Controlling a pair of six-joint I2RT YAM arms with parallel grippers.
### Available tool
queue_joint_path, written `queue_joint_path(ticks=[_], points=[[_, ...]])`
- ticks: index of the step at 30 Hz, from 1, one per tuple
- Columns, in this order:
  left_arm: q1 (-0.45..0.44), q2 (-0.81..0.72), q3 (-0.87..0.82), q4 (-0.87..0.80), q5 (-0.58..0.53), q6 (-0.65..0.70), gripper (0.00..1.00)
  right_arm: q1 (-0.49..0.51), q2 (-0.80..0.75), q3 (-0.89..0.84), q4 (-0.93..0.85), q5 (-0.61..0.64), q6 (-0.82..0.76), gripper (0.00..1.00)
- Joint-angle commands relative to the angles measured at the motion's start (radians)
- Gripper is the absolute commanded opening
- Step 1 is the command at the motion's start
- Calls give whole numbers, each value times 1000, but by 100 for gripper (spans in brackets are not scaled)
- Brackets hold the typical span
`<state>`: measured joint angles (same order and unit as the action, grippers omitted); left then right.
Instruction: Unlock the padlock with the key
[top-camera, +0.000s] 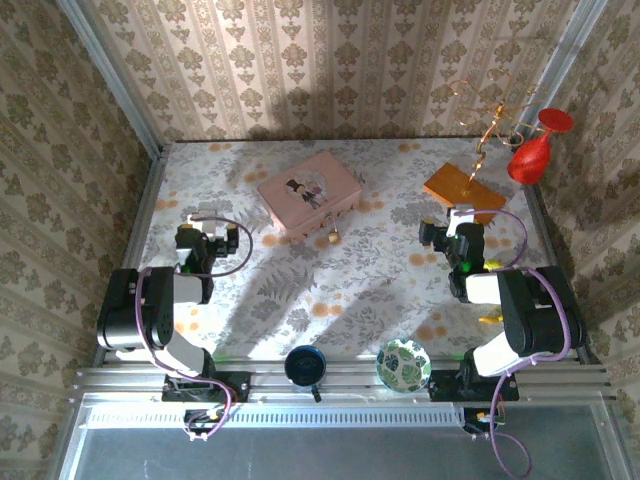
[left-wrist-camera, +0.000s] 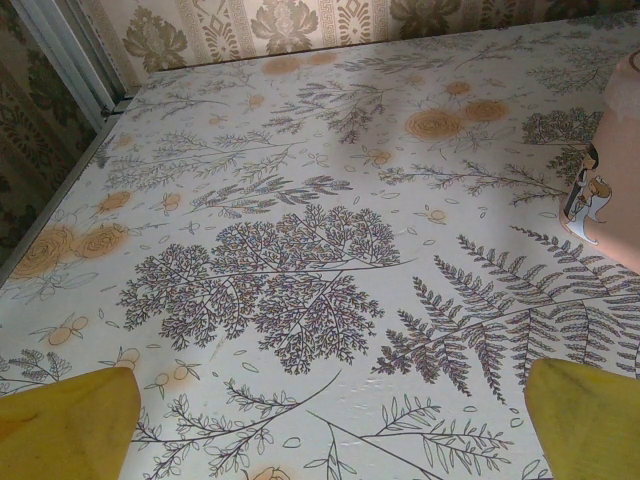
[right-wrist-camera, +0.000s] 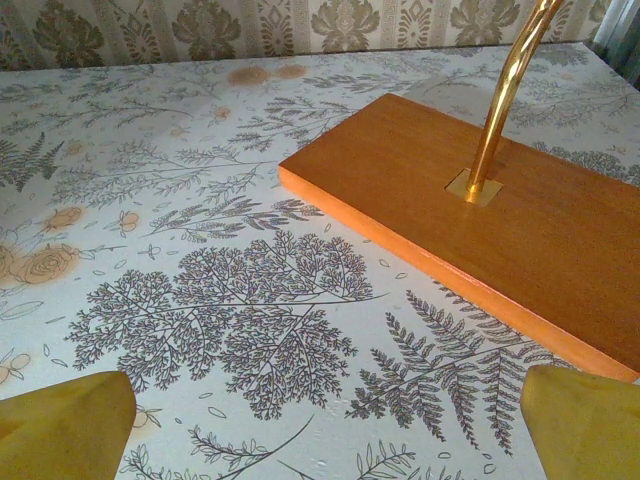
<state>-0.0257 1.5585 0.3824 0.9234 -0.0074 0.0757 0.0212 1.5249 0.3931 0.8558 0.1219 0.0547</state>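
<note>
Quick tally, as counted: one pink box (top-camera: 310, 193), one padlock (top-camera: 331, 238), one gold wire stand (top-camera: 487, 115) on one wooden base (top-camera: 455, 186), one red goblet (top-camera: 533, 150), two bowls, a dark blue bowl (top-camera: 304, 365) and a green-patterned bowl (top-camera: 403, 363). Two arms are seen, the left arm (top-camera: 150, 310) and the right arm (top-camera: 530, 315).

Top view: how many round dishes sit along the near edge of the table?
2: a dark blue dish near the middle, and a green patterned dish just right of it. None looks hidden.
</note>
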Motion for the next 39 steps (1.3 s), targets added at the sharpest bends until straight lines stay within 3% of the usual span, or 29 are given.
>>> queue_joint_path(ticks=[1, 26, 35, 39], points=[[-4, -2, 7, 5, -8, 10, 100, -3, 3, 13, -3, -11, -10, 100], [33, -35, -9, 11, 37, -29, 100, -2, 1, 12, 0, -11, -10, 100], [43, -239, -5, -163, -5, -50, 100, -1, -118, 64, -200, 30, 7, 100], [41, -367, 21, -283, -16, -140, 100, 3, -260, 124, -457, 93, 77, 100]])
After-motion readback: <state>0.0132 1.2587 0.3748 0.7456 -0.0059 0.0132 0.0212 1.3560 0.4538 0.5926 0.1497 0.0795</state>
